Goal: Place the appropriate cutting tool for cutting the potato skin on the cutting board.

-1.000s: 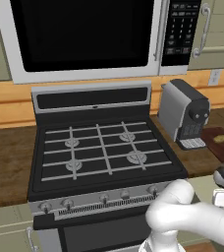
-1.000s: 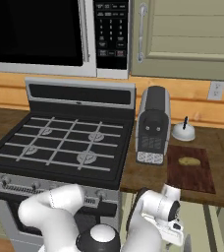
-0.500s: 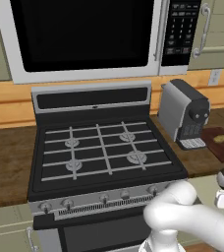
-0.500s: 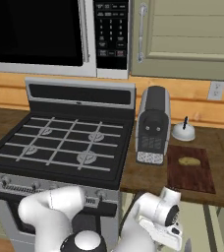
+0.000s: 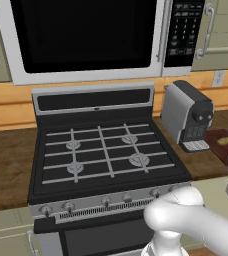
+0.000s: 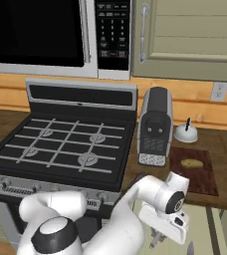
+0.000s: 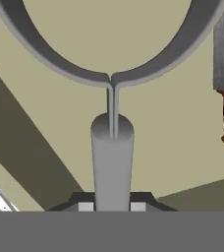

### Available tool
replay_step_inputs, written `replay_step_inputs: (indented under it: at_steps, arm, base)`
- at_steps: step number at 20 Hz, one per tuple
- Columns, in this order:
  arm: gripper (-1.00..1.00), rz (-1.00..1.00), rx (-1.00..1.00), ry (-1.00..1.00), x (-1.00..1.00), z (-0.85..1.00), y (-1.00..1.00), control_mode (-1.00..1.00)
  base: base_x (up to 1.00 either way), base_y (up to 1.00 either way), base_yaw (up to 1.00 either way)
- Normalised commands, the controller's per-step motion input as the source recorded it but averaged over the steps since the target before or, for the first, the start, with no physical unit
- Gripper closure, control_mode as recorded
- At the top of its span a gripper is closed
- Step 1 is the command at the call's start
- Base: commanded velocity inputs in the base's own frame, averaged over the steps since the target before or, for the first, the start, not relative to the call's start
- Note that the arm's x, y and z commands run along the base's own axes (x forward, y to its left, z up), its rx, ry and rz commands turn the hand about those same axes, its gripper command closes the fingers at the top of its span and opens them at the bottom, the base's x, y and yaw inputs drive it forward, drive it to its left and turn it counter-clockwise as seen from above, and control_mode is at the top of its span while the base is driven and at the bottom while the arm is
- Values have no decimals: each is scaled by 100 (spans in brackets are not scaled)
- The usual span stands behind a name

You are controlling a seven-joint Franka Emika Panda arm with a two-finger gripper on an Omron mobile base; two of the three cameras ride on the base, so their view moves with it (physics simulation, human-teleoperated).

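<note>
Peeler [image 7: 112, 157]: grey handle clamped between closed jaws, looped blade above, below counter [image 6: 220, 191] level. Potato [image 6: 191, 163]: on cutting board [image 6: 205, 182], beside coffee machine [image 6: 154, 127].

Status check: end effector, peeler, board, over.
End effector shut on slender light-grey metal cutting tool, low beside the counter front. Tan oval potato on dark reddish-brown wooden cutting board. Grey coffee machine stands beside the board.

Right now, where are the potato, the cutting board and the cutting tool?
potato [image 6: 191, 163]: right base view, middle of the tan lump.
cutting board [image 6: 205, 180]: right base view, bare dark wood near its front right.
cutting tool [image 7: 112, 162]: hand view, grey handle between the claw tips.
</note>
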Motion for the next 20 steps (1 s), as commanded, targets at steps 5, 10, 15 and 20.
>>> replay_step_inputs:
  at_steps: [5, 10, 15, 20]
  arm:
    - [100, -13, -8, -6, -25, 100, -15, -100]
    - [100, -13, -10, -1, 4, 98, -41, -100]
    - [100, -3, -7, -2, 48, 61, -27, -100]
    - [100, 0, 0, -3, 74, 32, -22, -100]
  base:
    - [0, 0, 0]
    - [0, 0, 0]
    - [0, 0, 0]
    - [0, 0, 0]
